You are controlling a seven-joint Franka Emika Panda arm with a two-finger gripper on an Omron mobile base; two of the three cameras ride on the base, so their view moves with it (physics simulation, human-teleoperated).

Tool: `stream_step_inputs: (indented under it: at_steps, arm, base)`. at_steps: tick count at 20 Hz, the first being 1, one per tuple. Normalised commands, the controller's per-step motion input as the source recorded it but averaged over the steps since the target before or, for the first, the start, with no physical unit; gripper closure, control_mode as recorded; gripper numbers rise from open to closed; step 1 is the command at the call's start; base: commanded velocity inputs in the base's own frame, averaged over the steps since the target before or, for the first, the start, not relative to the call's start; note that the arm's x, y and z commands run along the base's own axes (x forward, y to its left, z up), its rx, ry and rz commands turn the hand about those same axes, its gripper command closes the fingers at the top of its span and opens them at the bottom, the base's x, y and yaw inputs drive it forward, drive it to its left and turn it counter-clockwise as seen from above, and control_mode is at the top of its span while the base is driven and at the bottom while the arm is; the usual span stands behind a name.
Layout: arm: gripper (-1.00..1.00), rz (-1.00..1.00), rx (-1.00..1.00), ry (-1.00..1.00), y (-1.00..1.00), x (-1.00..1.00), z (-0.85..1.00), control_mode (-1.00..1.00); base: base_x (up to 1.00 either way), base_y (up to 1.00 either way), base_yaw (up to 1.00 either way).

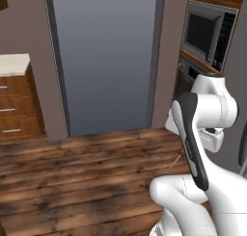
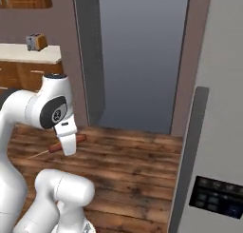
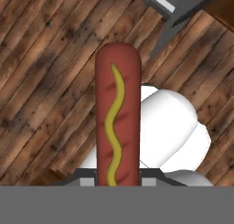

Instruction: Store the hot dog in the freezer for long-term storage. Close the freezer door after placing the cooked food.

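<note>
The hot dog (image 3: 117,115) is in the jaws, which are closed around its middle; in the hand view it stands straight up from the grip, a yellow mustard line along it, with the wooden floor (image 3: 41,58) far below. In the right base view the hot dog (image 2: 80,139) sticks out from behind the wrist, its stick pointing left, hanging in the air over the floor (image 2: 133,156).

The freezer (image 2: 223,108) stands at the right edge of that view, its dark bar handle (image 2: 190,151) near the camera; I cannot tell from here whether the freezer door is open.

The main risk, I judge, is the grip: the sausage is held only around its middle, so a quick swing of the arm could let it pivot or slip and drop to the floor. Either free end could also knock the door edge or a shelf on the way in and be levered out of the jaws
</note>
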Motion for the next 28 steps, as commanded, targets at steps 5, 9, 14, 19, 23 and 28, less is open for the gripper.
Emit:
stream_step_inputs:
  at_steps: [5,9,14,19,23,28]
  arm:
    - [1.00,0.00,0.00,0.00,0.00,0.00,0.00,1.00]
    - [1.00,0.00,0.00,0.00,0.00,0.00,0.00,1.00]
    - [1.00,0.00,0.00,0.00,0.00,0.00,0.00,1.00]
    - [1.00,0.00,0.00,0.00,0.00,0.00,0.00,1.00]
    - [1.00,0.00,0.00,0.00,0.00,0.00,0.00,1.00]
    - [1.00,0.00,0.00,0.00,0.00,0.00,0.00,1.00]
  base:
    - [0.69,0.66,-0.37]
    - [0.71,0.68,-0.48]
    - [0.80,0.38,-0.75]
    - [0.40,0.17,-0.88]
    - [0.30,0.02,-0.86]
    - [0.34,0.07,-0.89]
